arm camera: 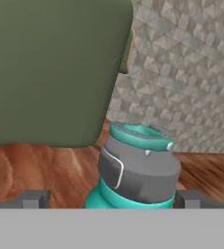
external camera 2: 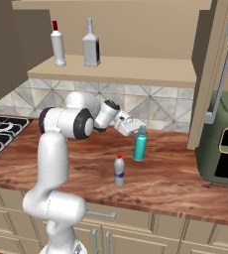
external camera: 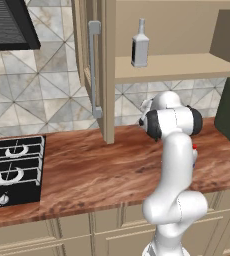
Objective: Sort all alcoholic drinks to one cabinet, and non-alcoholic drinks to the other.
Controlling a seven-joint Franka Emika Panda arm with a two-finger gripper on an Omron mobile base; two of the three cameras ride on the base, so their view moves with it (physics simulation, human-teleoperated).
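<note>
From the left base view, the white arm blocks part of the counter [external camera: 87,170]; at twelve o'clock from its elbow, the squarish clear-grey long-necked bottle [external camera: 140,45] stands upright on the open wall cabinet's shelf [external camera: 177,67], and I can't make out the pincer here, though a speck of red cap peeks out at the arm's three o'clock edge. From the right base view the matter is plainer: the gripper [external camera 2: 136,130] reaches out level toward three o'clock, and the teal bottle [external camera 2: 140,144] stands upright on the counter right at its tips, cap up at twelve o'clock, its long axis vertical and so crosswise to the reach. The small clear red-capped bottle [external camera 2: 119,170] stands apart at about seven o'clock from the teal one, and the slender white bottle [external camera 2: 58,45] sits beside the long-necked one on the shelf above. In the hand view the teal bottle's grey-teal cap [arm camera: 139,168] rises well right of centre between the two finger tips [arm camera: 32,198], which stand wide apart on either side, not touching it. I judge the fingers need only come together around the neck.
</note>
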